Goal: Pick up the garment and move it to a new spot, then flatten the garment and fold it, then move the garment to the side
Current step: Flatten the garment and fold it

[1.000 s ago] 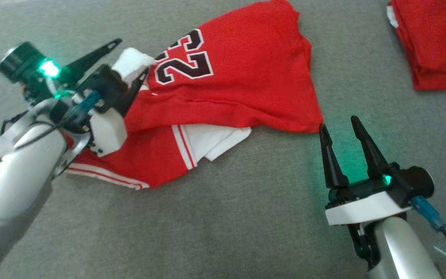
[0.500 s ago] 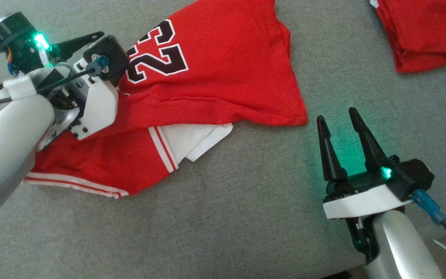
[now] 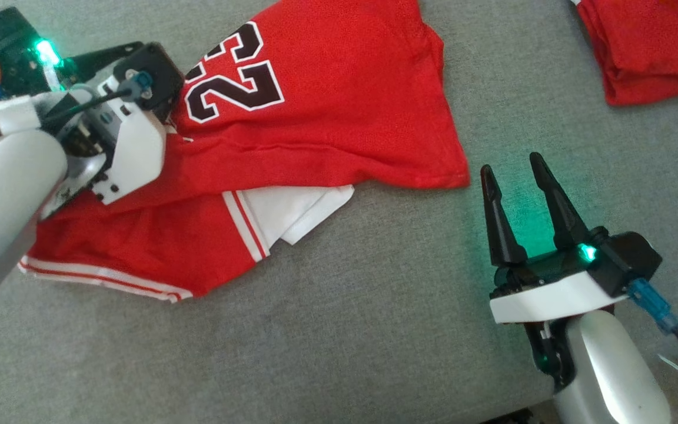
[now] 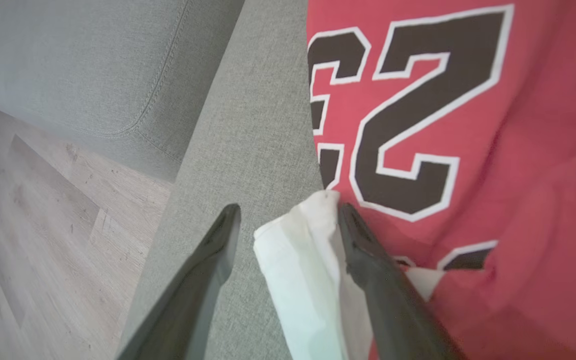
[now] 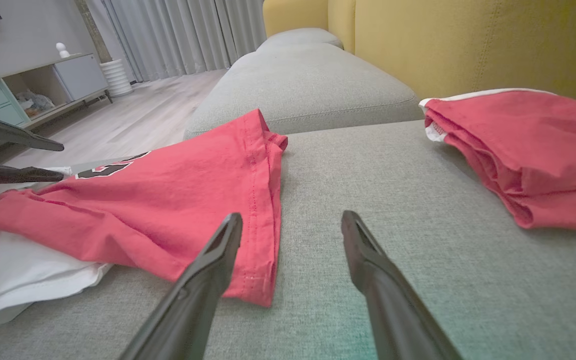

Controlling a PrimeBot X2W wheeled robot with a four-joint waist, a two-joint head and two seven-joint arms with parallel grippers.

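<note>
Handling garment (image 3: 327, 118): judged light, limp, crease-prone | hold advised at white fold (image 4: 298, 260), garment's 10 o'clock | left end effector (image 4: 289, 212) open astride it | right end effector (image 3: 509, 164) open, empty

Black "23" (image 3: 233, 76) on the red garment (image 3: 362, 118)

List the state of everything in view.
left gripper: open, straddling a bunched white fold of the jersey.
right gripper: open, empty, beside the jersey's hem corner.
jersey: crumpled, partly doubled over, lying on the sofa cushion.
second red garment: folded, lying apart.
</note>
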